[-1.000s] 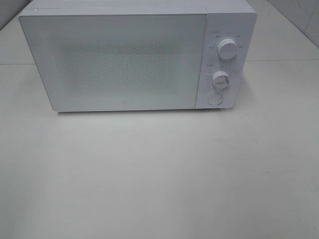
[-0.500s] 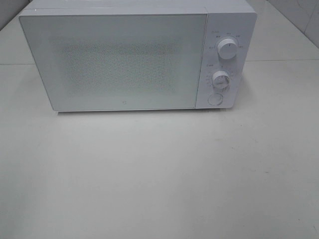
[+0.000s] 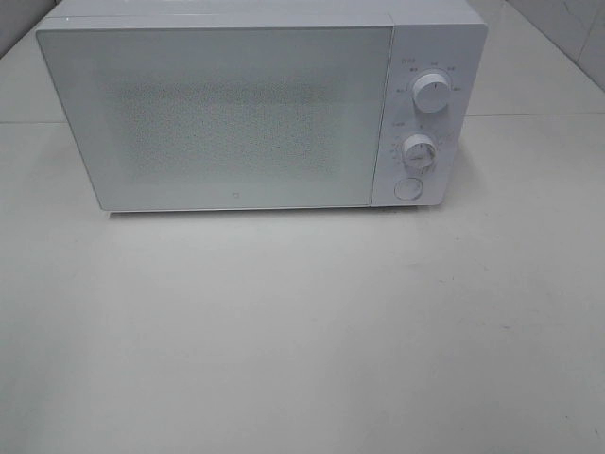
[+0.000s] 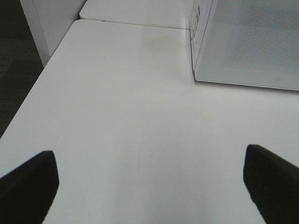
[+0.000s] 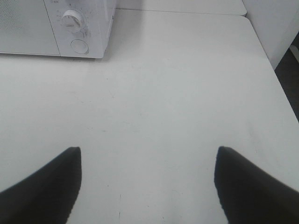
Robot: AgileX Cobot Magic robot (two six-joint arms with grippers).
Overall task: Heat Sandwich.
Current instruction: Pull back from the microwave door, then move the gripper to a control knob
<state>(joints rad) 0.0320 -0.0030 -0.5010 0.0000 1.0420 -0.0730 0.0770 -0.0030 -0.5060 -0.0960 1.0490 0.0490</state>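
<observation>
a white microwave (image 3: 227, 113) stands at the far side of a pale table (image 3: 302, 340), its wide frosted door (image 3: 217, 118) shut flush with the front. on the panel to the right of the door sit an upper knob (image 3: 431, 95), a lower knob (image 3: 419, 152) and, beneath them, a round button (image 3: 407, 188). the door's speckled window is cloudy and gives no view of the inside. the sandwich shows in none of the three views, so where it lies cannot be told, nor how it stands to either set of fingers. the grippers show only in the wrist views. the left gripper (image 4: 149, 156) hangs over the table out in front of the microwave's left front corner, with the lower left corner of the door ahead of it. its two dark fingers (image 4: 28, 186) stand wide apart, open and holding nothing, and only tabletop shows between them. the right gripper (image 5: 148, 151) hangs over the table out in front of the oven's right end, with the lower knob and the button ahead of it. its fingers (image 5: 42, 186) are likewise spread, open, with just the table surface between them. both grippers are well apart from the microwave and touch nothing that can be seen. past the table's left edge the left wrist view shows dark floor (image 4: 14, 60).
</observation>
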